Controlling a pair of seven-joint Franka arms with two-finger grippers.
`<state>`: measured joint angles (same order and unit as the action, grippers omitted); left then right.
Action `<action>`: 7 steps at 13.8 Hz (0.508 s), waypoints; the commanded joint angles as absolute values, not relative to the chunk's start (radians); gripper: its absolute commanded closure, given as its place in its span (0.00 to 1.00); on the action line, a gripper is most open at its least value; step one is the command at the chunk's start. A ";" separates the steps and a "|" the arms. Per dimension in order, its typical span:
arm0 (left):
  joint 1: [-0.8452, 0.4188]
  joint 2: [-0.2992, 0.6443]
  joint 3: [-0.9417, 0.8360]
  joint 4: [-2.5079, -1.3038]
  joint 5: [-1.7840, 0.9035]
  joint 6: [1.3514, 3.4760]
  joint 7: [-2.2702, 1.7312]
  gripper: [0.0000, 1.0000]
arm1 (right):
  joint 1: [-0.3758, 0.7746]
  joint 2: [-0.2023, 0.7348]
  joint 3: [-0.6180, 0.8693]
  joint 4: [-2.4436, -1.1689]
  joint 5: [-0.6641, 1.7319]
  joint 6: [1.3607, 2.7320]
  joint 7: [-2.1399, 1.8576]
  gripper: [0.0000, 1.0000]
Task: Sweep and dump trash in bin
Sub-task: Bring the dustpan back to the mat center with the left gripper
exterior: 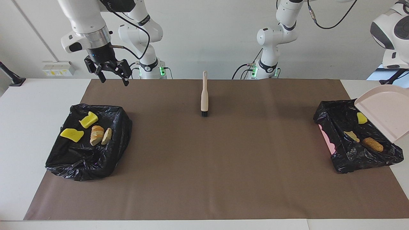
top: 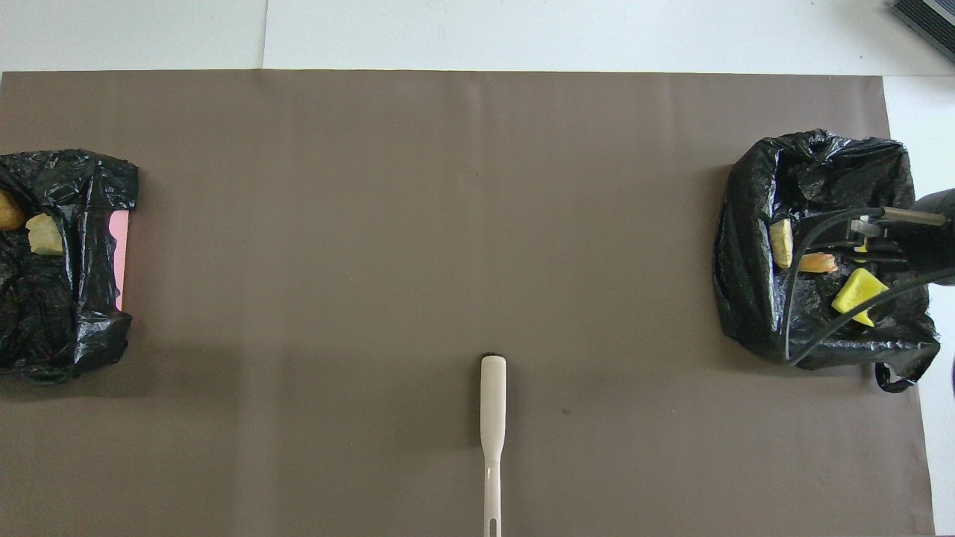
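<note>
The right end effector (exterior: 110, 74) hangs open and empty above the desk (exterior: 19, 105) near the right arm's bin (exterior: 86, 159), which holds four scraps (exterior: 97, 134). The left end effector is out of view; it is closed on the dustpan (exterior: 385, 111), tilted over the bin at the left arm's end (exterior: 351, 159). Three scraps (exterior: 372, 144) lie in that bin. The brush (exterior: 204, 95) lies mid-desk near the robots' edge.
</note>
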<state>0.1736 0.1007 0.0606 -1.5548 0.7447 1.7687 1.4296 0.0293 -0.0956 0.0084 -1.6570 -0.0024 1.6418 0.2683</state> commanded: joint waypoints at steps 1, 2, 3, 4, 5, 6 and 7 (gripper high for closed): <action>0.206 0.077 0.066 -1.568 0.538 1.758 1.388 1.00 | 0.014 -0.097 0.014 -1.638 -0.023 1.595 0.238 0.00; 0.193 0.069 0.063 -1.583 0.488 1.753 1.340 1.00 | 0.014 -0.106 0.014 -1.644 -0.023 1.589 0.238 0.00; 0.189 0.061 0.049 -1.609 0.444 1.753 1.266 1.00 | 0.014 -0.107 0.014 -1.646 -0.023 1.586 0.233 0.00; 0.155 0.058 0.048 -1.624 0.404 1.750 1.196 1.00 | 0.014 -0.109 0.014 -1.647 -0.023 1.586 0.218 0.00; 0.126 0.060 0.049 -1.629 0.364 1.749 1.127 1.00 | 0.012 -0.107 0.012 -1.647 -0.021 1.588 0.198 0.00; 0.106 0.060 0.049 -1.628 0.292 1.743 1.032 1.00 | 0.012 -0.107 0.014 -1.647 -0.021 1.589 0.189 0.00; 0.079 0.064 0.049 -1.629 0.216 1.740 0.935 1.00 | 0.014 -0.104 0.012 -1.643 -0.023 1.588 0.189 0.00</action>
